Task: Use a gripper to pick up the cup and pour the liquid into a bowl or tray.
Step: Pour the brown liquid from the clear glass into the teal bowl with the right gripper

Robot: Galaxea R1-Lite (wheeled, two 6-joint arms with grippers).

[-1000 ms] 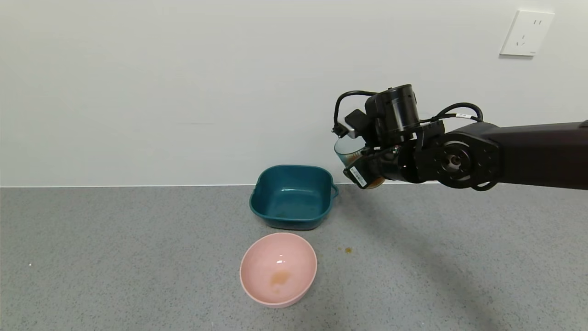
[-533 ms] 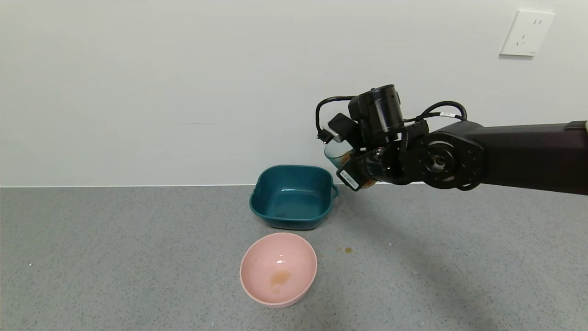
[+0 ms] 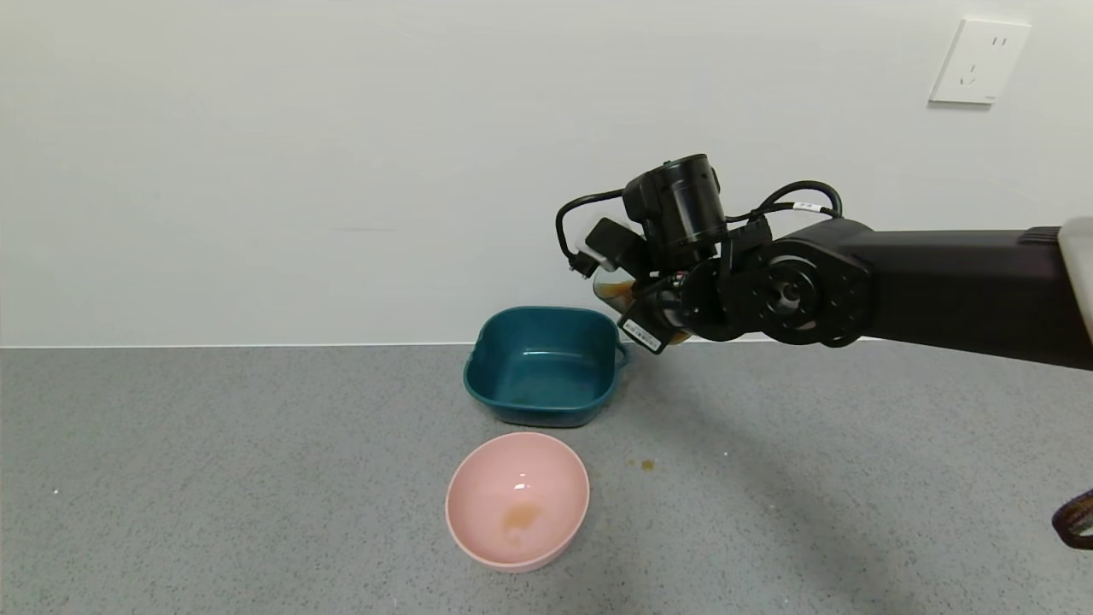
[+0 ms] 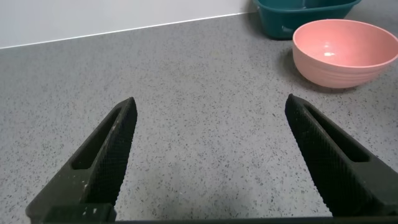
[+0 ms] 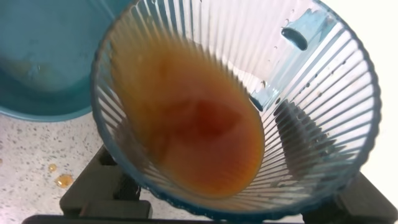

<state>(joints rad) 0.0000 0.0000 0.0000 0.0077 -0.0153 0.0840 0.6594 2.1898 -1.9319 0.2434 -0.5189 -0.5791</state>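
The right gripper [image 3: 642, 309] hangs in the air just above and beside the right handle of the teal basin [image 3: 541, 366], its fingers closed on the cup [image 3: 613, 289]. The cup is tilted, mouth leaning toward the basin, and the orange-brown liquid [image 5: 193, 130] pools against the lower side of its ribbed wall, reaching close to the rim; none is seen leaving the cup. In the right wrist view the basin [image 5: 43, 59] lies beside and below the cup [image 5: 236, 106], with a few brown drops [image 5: 62, 180] on the worktop next to it. The basin stands on the grey worktop [image 3: 256, 478] near the wall, and a pink bowl [image 3: 517, 500] with a brown stain inside sits just in front of it. The left gripper [image 4: 211, 155] hovers low over bare worktop, well apart from the pink bowl [image 4: 345, 51], its fingers spread wide and holding nothing
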